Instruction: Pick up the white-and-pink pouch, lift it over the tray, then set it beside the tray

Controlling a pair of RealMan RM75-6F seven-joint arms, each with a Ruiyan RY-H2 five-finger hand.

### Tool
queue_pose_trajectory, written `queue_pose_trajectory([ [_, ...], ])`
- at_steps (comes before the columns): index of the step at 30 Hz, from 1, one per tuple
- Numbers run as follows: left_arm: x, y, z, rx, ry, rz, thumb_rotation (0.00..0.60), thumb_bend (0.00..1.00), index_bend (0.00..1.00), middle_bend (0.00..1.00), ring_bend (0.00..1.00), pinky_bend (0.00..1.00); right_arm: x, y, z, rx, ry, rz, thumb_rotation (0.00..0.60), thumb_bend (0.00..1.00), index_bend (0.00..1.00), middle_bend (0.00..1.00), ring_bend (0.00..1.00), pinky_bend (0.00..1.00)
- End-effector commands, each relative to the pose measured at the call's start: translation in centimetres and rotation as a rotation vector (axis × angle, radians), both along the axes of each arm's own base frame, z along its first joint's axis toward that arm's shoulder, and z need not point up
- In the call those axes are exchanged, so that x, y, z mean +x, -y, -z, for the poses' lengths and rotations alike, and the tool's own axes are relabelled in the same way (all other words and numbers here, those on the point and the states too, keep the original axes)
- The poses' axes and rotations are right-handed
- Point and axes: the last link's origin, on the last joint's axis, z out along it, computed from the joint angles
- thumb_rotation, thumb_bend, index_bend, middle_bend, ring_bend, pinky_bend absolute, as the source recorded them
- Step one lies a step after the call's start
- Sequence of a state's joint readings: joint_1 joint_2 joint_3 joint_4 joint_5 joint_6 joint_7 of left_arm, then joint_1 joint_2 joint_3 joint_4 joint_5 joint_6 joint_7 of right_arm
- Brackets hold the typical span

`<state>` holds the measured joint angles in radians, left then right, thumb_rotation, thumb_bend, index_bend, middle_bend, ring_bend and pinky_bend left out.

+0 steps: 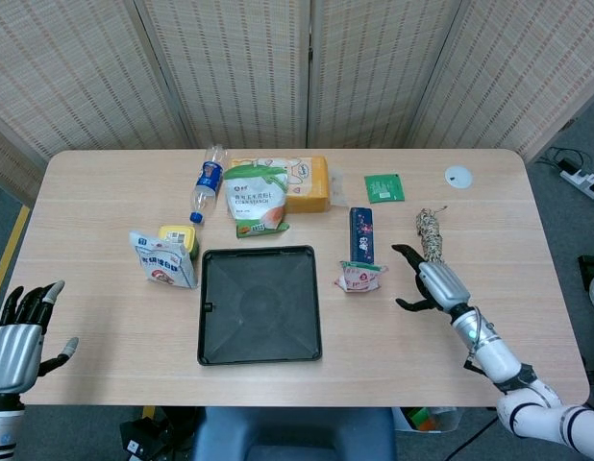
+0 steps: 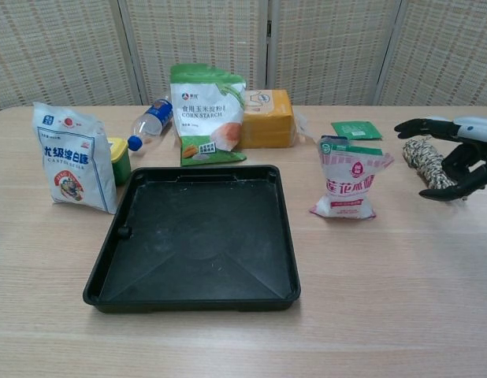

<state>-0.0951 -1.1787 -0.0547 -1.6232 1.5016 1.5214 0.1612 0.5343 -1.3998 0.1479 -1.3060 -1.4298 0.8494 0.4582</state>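
Pouch (image 2: 350, 186) stands upright right of the tray (image 2: 198, 290), untouched. The right hand (image 1: 433, 281), fingers spread and empty, should close around the pouch's upper body without toppling it. The left hand (image 1: 18, 341) sits open, far left of the tray.
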Motion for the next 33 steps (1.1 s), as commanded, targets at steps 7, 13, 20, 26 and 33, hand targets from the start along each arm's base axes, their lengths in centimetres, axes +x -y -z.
queue_pose_trajectory([
  [7,-0.3,0.2,-0.1,0.0,0.005,-0.019,0.6,0.33,0.07,0.15,0.14,0.04,1.9,3.0,4.2,0.077,0.037,-0.008,0.6,0.29,0.0,0.11,0.8,0.78],
  [13,-0.2,0.0,0.0,-0.008,0.018,-0.017,0.6,0.33,0.07,0.15,0.14,0.04,2.3,3.7,5.9,0.103,0.051,-0.006,0.6,0.29,0.01,0.12,0.8,0.78],
  [20,-0.3,0.0,0.0,-0.008,0.025,-0.02,0.6,0.33,0.07,0.15,0.14,0.04,3.0,3.9,8.2,0.104,0.074,-0.023,0.6,0.29,0.18,0.25,0.86,0.85],
  [26,-0.5,0.2,-0.2,-0.002,0.028,-0.026,0.6,0.33,0.07,0.15,0.14,0.04,3.5,3.4,9.2,0.091,0.098,-0.028,0.6,0.29,0.35,0.36,0.92,0.92],
  [33,-0.9,0.3,-0.1,-0.005,0.034,-0.032,0.6,0.33,0.07,0.15,0.14,0.04,3.7,1.8,8.9,0.103,0.143,0.041,0.6,0.3,0.37,0.39,0.93,0.93],
])
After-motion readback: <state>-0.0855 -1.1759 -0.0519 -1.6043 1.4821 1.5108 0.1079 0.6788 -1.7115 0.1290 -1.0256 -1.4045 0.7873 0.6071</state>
